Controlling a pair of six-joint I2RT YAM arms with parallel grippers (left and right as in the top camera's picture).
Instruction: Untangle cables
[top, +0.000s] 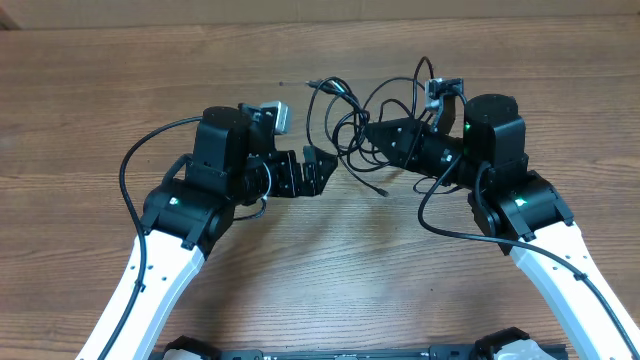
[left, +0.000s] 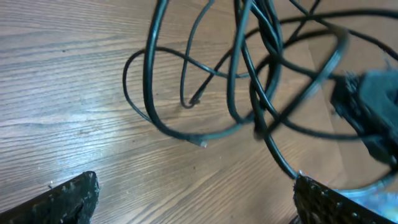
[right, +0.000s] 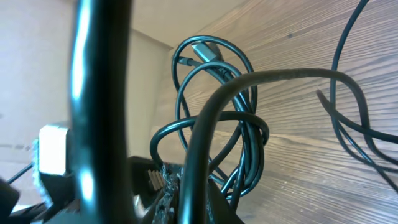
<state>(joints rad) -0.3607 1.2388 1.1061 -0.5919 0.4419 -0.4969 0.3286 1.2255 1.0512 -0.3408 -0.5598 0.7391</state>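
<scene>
I see thin black looped cables (top: 347, 112) held above the brown wooden worktop (top: 320, 290), mid far edge, between left pincer (top: 322, 170) and right pincer (top: 372, 133).

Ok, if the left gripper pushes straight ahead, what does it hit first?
Probably the tangle of thin black cables, its nearest loop just ahead of the open left gripper; depth is unclear.

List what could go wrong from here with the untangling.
1. The cables loop closely over the right end effector; pulling may tighten the knot or snag it.
2. The left end effector is open and holds nothing, so a pull could swing the whole bundle through the air instead of separating it.
</scene>
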